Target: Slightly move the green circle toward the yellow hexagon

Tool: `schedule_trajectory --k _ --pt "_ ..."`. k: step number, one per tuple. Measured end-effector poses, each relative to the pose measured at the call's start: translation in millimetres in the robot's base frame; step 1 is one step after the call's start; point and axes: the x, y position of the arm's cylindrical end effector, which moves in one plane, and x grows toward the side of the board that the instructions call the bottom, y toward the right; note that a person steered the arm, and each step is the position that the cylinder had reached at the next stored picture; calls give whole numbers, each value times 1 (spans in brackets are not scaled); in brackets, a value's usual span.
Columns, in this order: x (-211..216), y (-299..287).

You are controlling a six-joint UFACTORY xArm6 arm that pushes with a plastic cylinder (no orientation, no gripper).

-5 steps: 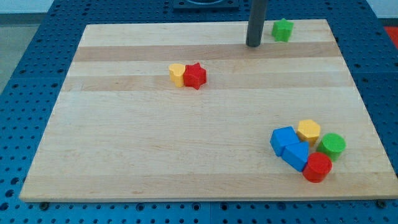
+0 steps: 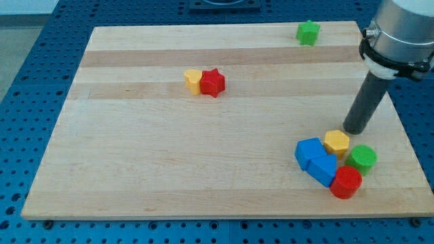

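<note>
The green circle [image 2: 363, 158] lies near the view's bottom right of the wooden board [image 2: 169, 156]. The yellow hexagon [image 2: 336, 143] sits just to its upper left, touching or nearly touching it. My tip [image 2: 353, 129] rests on the board just above and between the two, slightly right of the hexagon's top edge, a short gap from both.
Two blue blocks [image 2: 316, 160] lie left of the hexagon. A red cylinder [image 2: 346, 182] sits below the green circle. A green star [image 2: 308, 32] is at the top right. A yellow block [image 2: 193, 80] touches a red star [image 2: 213, 83] at upper centre.
My tip has moved from the board's top edge, beside the green star, down and right to just above the yellow hexagon and green circle. No block has moved.
</note>
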Motion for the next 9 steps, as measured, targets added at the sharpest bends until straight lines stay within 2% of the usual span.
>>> schedule_trajectory --k 2,3,4,6,9 --pt "76 20" --pt "76 20" --pt "109 29" --pt "129 14" --pt "120 4"
